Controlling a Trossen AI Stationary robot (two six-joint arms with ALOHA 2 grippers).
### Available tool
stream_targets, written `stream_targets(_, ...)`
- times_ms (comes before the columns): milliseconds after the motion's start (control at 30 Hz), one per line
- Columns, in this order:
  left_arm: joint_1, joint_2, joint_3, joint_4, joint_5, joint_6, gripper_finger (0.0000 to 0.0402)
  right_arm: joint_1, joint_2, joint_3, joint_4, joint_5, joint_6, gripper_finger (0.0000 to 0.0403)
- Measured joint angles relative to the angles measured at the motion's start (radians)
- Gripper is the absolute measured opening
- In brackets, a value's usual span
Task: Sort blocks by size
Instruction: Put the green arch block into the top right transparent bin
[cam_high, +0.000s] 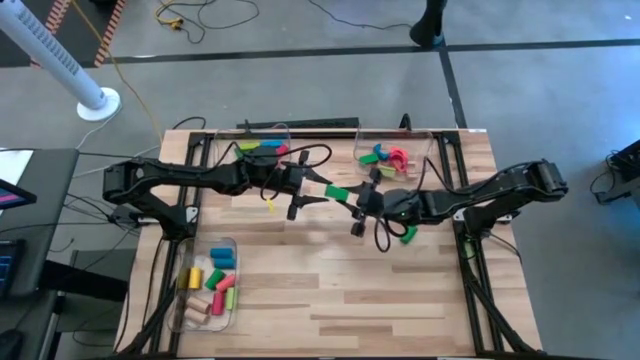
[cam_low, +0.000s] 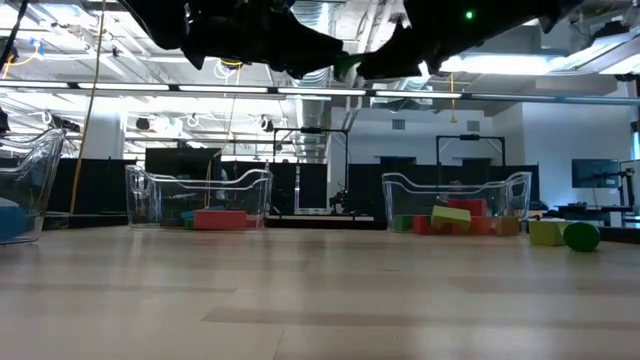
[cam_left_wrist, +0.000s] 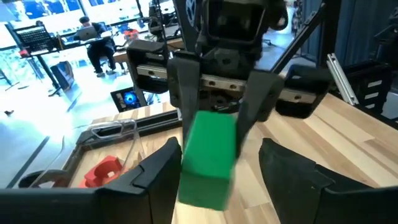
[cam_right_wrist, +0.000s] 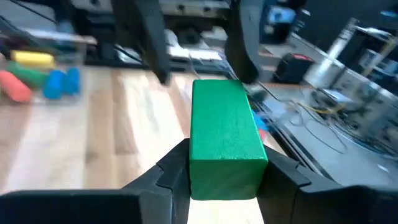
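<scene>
A green bar block hangs in the air over the middle of the table, between my two grippers. My right gripper comes from the table's right and is shut on it. My left gripper comes from the left and is open. Its fingers stand on either side of the block's other end, with a clear gap on one side. More blocks lie in three clear bins. Another green block lies loose on the table under my right arm. My right gripper pinches the green block's end between its two fingers, one on each of two opposite long sides. The fingers come about level from the table's right and lie along the block. The block is lifted clear and sticks out toward my left gripper.
Three clear bins stand on the table: far left with green, blue and red bars, far right with red, blue and green blocks, near left with several small blocks. Bare wood lies at the table's middle and near right.
</scene>
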Motion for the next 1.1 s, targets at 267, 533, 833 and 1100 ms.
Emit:
stream_targets(267,-0.007,0.000,0.000,-0.071,0.001,-0.010,0.0210,-0.084,-0.054,0.000,-0.225,0.098,0.139,0.0163)
stream_targets(533,-0.062,0.000,0.000,-0.153,0.001,-0.010,0.0210,-0.265,-0.158,0.000,-0.485,0.090,0.290,0.0163)
stream_targets(833,-0.178,0.000,0.000,-0.194,0.001,0.013,0.0210,-0.544,-0.178,0.000,-0.705,-0.040,0.359,0.0163)
stream_targets(1100,-0.240,0.000,0.000,-0.222,0.001,0.000,0.0210,-0.750,-0.156,0.000,-0.766,-0.175,0.361,0.0167)
